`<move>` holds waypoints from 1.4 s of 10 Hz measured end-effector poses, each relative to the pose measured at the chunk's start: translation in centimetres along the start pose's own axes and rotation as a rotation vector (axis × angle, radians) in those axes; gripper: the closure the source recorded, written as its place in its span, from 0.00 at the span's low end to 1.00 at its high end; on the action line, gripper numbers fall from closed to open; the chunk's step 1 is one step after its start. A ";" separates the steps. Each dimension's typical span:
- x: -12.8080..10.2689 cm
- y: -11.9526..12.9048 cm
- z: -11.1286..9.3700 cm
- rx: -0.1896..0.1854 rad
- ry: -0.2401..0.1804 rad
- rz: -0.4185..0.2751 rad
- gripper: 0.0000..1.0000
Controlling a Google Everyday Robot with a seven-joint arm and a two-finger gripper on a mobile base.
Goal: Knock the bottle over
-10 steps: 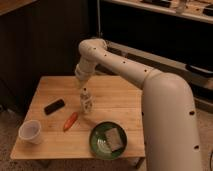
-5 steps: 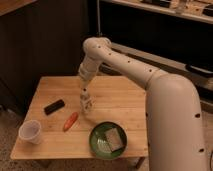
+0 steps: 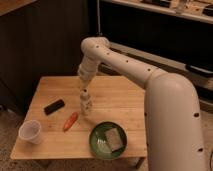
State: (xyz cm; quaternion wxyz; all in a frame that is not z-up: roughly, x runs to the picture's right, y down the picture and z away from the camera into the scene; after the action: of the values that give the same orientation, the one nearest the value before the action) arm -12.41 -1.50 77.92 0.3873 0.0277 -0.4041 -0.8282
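Bottle (image 3: 86, 103) upright near centre of tabletop (image 3: 120, 100), white cap on top, pale label band round the middle. Not yet knocked over.

Gripper (image 3: 84, 90) directly above bottle at 12 o'clock, tip just at the cap; contact not resolvable. Fingers closed together, gripping nothing. Arm (image 3: 125, 65) arching in from 3 o'clock, large white body filling right side of view.

Outward from bottle:
- Orange carrot-like item (image 3: 70, 121) at 8 o'clock, near, lying flat and slanted.
- Black rectangular block (image 3: 54, 106) at 9 o'clock, lying flat, apart from bottle.
- Green bowl (image 3: 96, 142) at 5 o'clock near front edge; holding a tan rectangular sponge-like piece (image 3: 114, 138) towards its right half, plus a pale patch at left, not identifiable.
- White translucent cup (image 3: 30, 132) at 8 o'clock, well apart at front left corner, upright, contents not discernible.

Versus half a second earlier: bottle unmoved and upright as before; gripper at about the same height; bowl, cup, carrot-like item, block unchanged in position.
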 end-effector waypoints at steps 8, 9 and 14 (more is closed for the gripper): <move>-1.5 0.1 -1.0 0.009 -0.059 -0.042 1.00; -1.7 0.2 -1.3 0.010 -0.064 -0.044 1.00; -2.6 -1.1 -0.9 0.018 -0.103 -0.083 1.00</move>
State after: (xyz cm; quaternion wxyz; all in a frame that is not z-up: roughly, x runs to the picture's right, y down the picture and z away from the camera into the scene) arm -10.89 0.06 75.86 0.3309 0.0055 -0.4294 -0.8403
